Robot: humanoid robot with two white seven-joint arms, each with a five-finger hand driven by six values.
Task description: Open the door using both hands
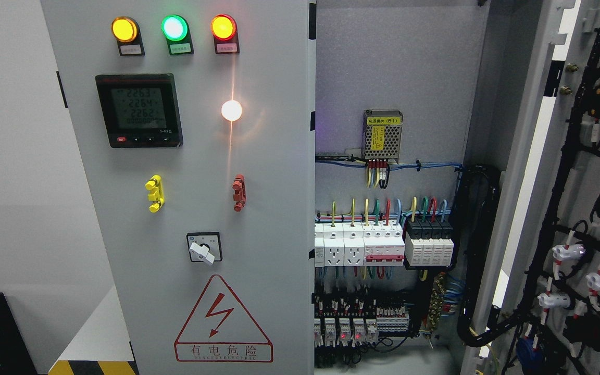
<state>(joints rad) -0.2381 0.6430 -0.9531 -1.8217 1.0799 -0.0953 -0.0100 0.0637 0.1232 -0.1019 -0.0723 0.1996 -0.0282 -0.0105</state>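
Two doors on the cabinet: right door (565, 208) already swung wide, wiring on its inner face showing, interior breakers (383, 247) exposed. Left door (201, 208) looks closed, meter (138, 109) and indicator lamps (174, 27) facing camera. Neither hand in frame, so finger state can't be told and nothing can be placed relative to a hand. Judgement: half done. Next: bring a hand to the left door's inner edge (310, 156) and pull.

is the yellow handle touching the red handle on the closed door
Apart. The head view shows the yellow handle and the red handle separated by a wide stretch of bare grey door panel.
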